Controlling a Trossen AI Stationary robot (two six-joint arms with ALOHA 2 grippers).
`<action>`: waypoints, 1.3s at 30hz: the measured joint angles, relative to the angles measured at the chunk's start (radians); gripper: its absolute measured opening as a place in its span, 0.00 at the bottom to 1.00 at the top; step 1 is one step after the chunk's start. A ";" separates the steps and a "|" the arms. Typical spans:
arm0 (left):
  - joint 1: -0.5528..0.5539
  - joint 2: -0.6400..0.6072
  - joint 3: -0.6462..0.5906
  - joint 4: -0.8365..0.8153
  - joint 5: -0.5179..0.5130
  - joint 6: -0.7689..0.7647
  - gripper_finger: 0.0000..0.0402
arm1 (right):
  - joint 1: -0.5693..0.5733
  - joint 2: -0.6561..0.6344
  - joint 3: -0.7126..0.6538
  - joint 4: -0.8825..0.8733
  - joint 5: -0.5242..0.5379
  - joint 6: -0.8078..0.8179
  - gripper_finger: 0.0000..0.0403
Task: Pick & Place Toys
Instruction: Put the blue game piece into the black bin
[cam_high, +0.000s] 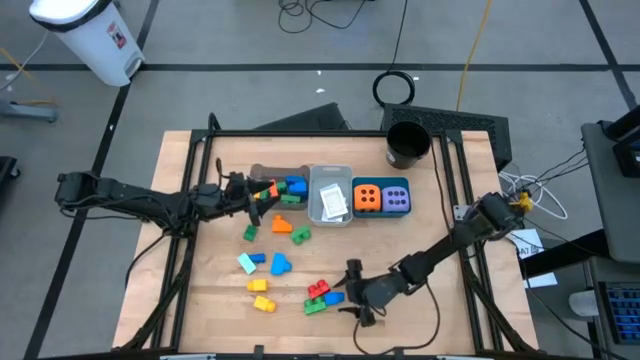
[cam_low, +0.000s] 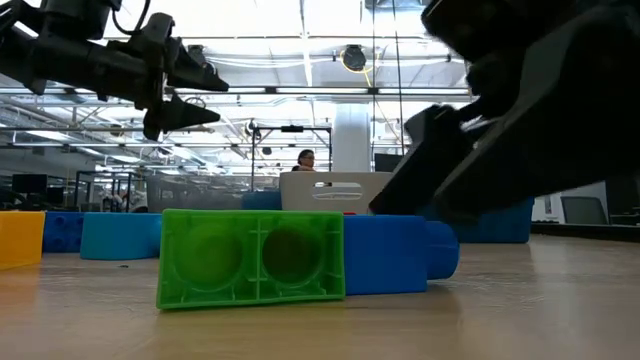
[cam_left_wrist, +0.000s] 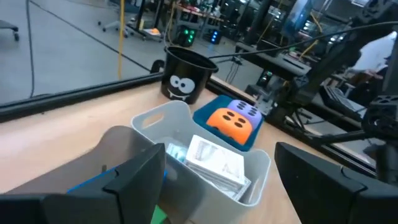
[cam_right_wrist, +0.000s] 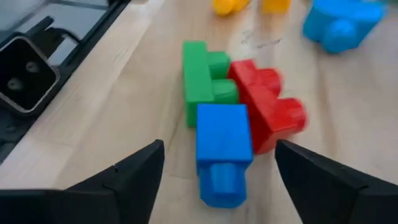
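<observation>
Three bricks, green (cam_right_wrist: 200, 81), red (cam_right_wrist: 267, 109) and blue (cam_right_wrist: 222, 149), lie touching at the counter's (cam_high: 210, 300) six o'clock edge. Right end effector (cam_right_wrist: 217, 177) is wide open and empty, straddling the blue one; closing may nudge the red neighbour or pinch both. Left end effector (cam_high: 262, 193), open and empty, hovers at ten o'clock over the bins.
</observation>
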 joint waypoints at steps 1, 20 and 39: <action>0.001 0.000 0.000 0.001 -0.010 0.002 0.77 | -0.008 0.006 0.004 0.001 -0.033 0.000 0.76; 0.006 0.000 0.000 0.000 -0.117 -0.002 0.77 | -0.065 0.080 0.011 0.054 -0.144 0.014 0.45; 0.006 0.000 0.000 -0.003 -0.115 -0.107 0.77 | -0.051 -0.257 0.010 -0.468 0.225 -0.253 0.32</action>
